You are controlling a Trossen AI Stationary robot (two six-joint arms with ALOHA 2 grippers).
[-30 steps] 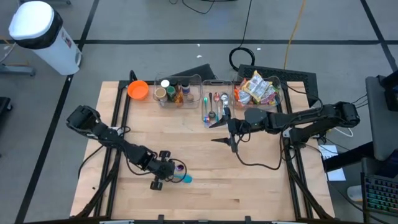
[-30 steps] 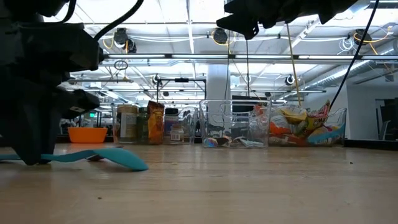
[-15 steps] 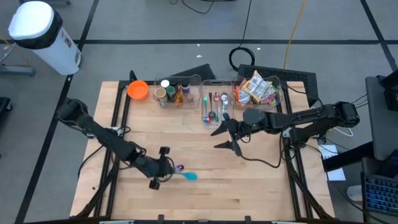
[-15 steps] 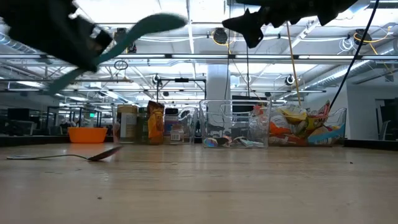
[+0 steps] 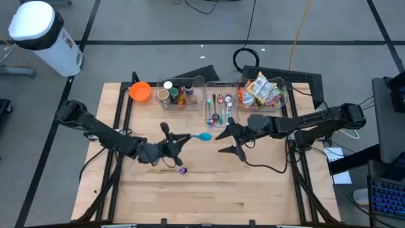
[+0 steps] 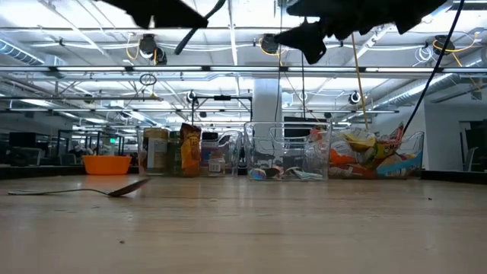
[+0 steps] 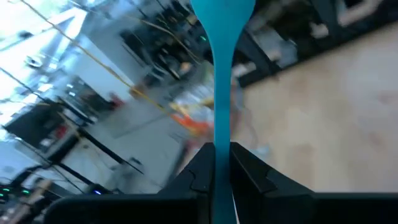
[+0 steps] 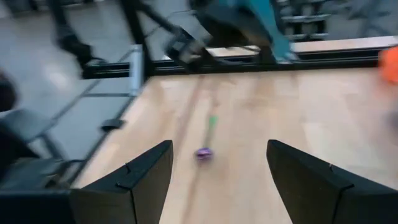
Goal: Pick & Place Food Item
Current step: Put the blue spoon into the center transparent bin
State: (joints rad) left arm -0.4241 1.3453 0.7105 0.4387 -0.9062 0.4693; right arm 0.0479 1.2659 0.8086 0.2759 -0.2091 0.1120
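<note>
My left gripper is over the middle of the table, shut on a teal spoon whose head points toward the table's right. The spoon also shows in the left wrist view, and it is high above the wood. My right gripper hangs open and empty just to the right of the spoon's head. A second spoon with a purple end lies flat on the table below my left gripper. It also shows in the right wrist view. My left gripper pinches the teal spoon's handle between its two fingers. The spoon runs on forward along the fingers, head outward toward the table's right. It is lifted clear of the table.
Along the far edge stand an orange bowl, a clear bin of jars, a clear bin of utensils and a clear bin of snack packets. The near half of the table is bare wood apart from the purple-ended spoon.
My left gripper has lifted the teal spoon off the table. It has gone up and toward the far edge and has turned, so the spoon's head now points right. The purple-ended spoon has stayed on the table. My right gripper has kept nearly still.
</note>
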